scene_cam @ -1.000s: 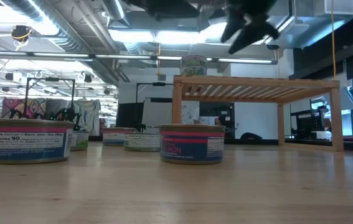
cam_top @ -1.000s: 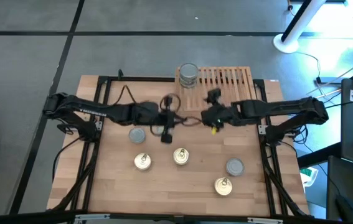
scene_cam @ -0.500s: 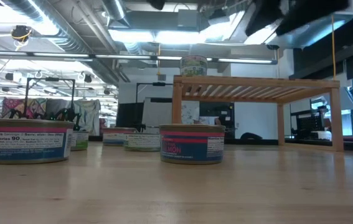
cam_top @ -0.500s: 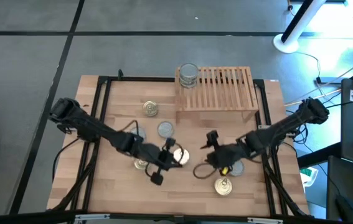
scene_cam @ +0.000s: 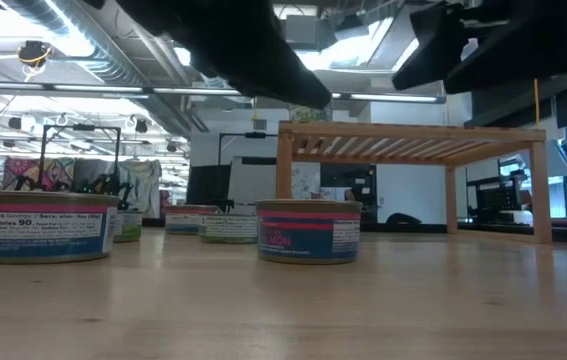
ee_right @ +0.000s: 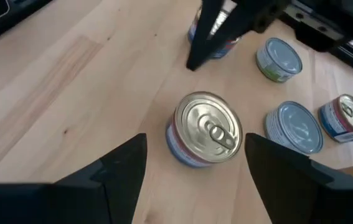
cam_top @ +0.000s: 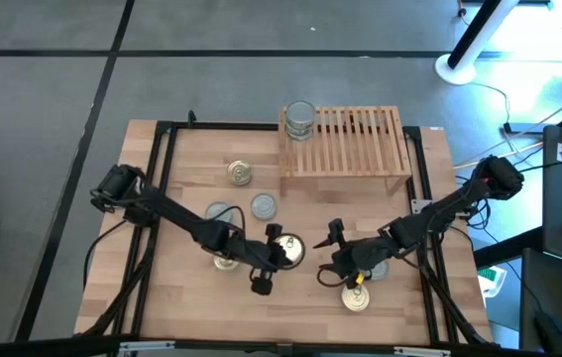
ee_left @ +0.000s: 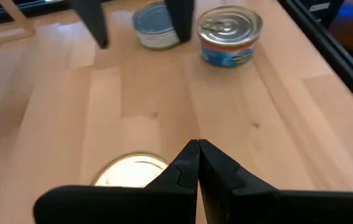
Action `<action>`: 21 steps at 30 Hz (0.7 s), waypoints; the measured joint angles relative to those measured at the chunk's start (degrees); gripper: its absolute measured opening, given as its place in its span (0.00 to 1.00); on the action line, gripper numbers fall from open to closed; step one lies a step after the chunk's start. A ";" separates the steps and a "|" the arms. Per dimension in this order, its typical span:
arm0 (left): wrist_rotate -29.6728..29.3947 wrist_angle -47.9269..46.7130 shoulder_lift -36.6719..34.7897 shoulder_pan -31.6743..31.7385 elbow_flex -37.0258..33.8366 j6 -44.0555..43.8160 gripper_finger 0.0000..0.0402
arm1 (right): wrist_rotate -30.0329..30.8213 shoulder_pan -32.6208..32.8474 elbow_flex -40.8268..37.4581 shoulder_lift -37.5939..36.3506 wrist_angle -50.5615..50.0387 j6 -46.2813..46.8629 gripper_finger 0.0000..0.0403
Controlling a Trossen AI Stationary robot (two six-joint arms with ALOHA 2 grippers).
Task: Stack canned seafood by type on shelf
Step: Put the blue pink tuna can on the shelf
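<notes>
A gold-topped can (cam_top: 290,248) (ee_right: 208,127) stands in the middle of the table. My right gripper (cam_top: 330,255) (ee_right: 196,140) hangs open just right of it, fingers pointing at it and spread narrower than the can. My left gripper (cam_top: 282,260) (ee_left: 196,144) is shut and hovers at the can's left near side, touching nothing that I can see. The shelf (cam_top: 355,144) (scene_cam: 413,140) stands at the far edge with two stacked cans (cam_top: 299,119) on its left end. More cans stand on their bases on the table.
Left of the middle stand a gold can (cam_top: 240,174), two silver cans (cam_top: 263,206) (cam_top: 219,212) and a gold can (cam_top: 226,260) half under my left arm. Right of it are a silver can (cam_top: 375,266) and a gold can (cam_top: 357,297). Most of the shelf's slats are bare.
Both arms have swung from the table's middle, in front of the shelf, toward the near edge and come down on either side of the central gold can. The left gripper has stayed shut and the right open. No can has moved.
</notes>
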 joint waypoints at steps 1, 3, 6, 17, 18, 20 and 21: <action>0.00 -0.04 0.05 0.22 0.00 0.46 0.01 | -0.01 0.00 0.00 0.00 0.09 0.01 0.67; 0.00 -0.27 0.11 0.45 0.00 0.80 0.02 | -0.39 0.00 0.00 0.02 0.72 0.00 0.67; 0.01 -0.16 0.09 0.68 0.00 -1.87 0.07 | -0.96 0.00 0.00 0.02 1.30 0.00 0.67; 0.22 -1.55 0.09 -0.59 0.00 1.50 0.36 | -4.01 0.00 0.02 5.50 6.43 -0.02 0.67; 0.24 -2.45 0.09 -0.67 0.00 2.00 0.36 | -3.74 0.00 0.02 6.06 6.94 -0.04 0.67; 0.19 -3.86 0.10 -0.79 0.00 3.17 0.37 | -2.99 0.00 0.02 7.24 8.11 -0.20 0.67; 0.09 -4.28 0.11 -0.90 0.00 3.88 0.37 | -2.97 0.00 0.02 7.79 8.32 -0.46 0.67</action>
